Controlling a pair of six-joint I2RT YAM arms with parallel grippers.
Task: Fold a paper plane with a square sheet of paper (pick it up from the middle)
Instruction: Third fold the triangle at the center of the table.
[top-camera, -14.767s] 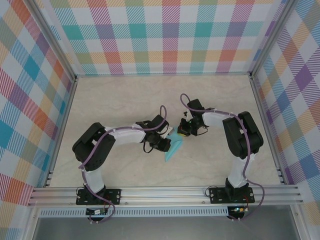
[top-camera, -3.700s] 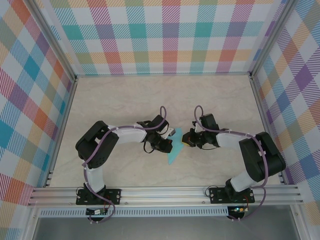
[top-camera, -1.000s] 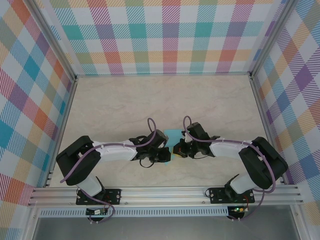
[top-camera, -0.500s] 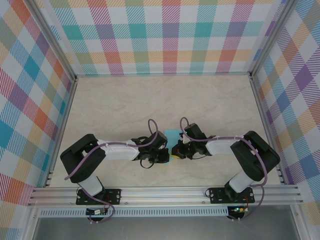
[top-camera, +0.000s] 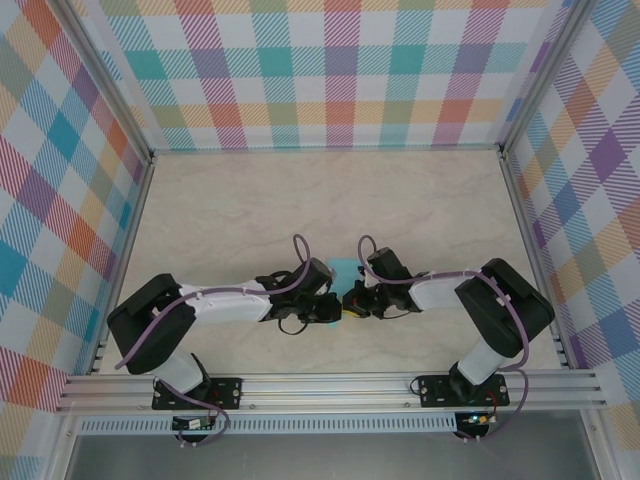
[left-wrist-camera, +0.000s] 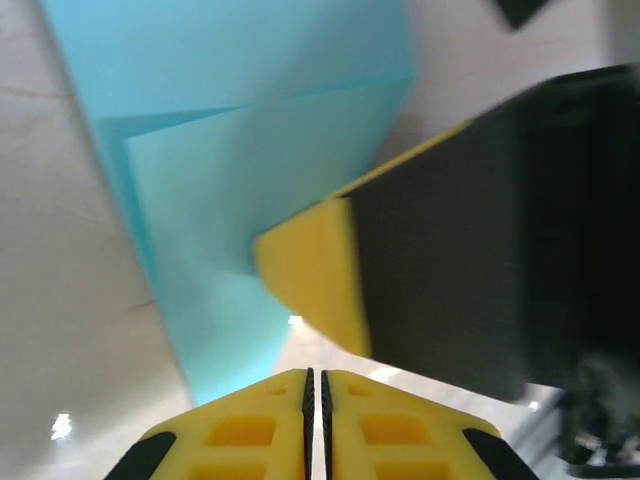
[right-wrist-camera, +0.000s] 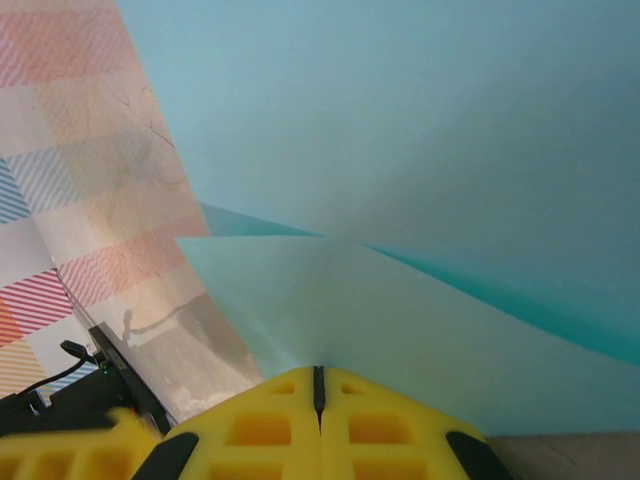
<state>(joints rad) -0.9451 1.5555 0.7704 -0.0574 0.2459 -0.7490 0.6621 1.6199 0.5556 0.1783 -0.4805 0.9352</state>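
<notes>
Paper (top-camera: 345, 268) lies near the middle of the desk (top-camera: 230, 220), between the two hands, and its far part pokes out beyond them.

The left hand (top-camera: 334, 309) comes in from the left. Its wrist view shows the left hand (left-wrist-camera: 315, 385) nearly shut, pads close with a narrow gap between them and nothing visibly in it. A low corner of the paper (left-wrist-camera: 250, 130) ends just beside that hand. The right hand (top-camera: 353, 301) meets it tip to tip. In its own view the right hand (right-wrist-camera: 318, 385) is clenched, and a pale flap of paper (right-wrist-camera: 420, 150) lies flat under its fingertips. I judge that it is pressing the paper down there.

Risks, as I judge them:
- The hands are very close, so a small drift could knock them together and jolt the fold.
- The right hand only presses on the paper, so a tug from the left could slip it free or tear the thin layers.
- Pressing off the line would set a skewed crease.

The top view gives the layout of the arms, but they hide the folds. The left wrist view shows layered flaps and a right finger (left-wrist-camera: 305, 290) lying across the paper. The right wrist view shows where the fingertips press on the flap.
</notes>
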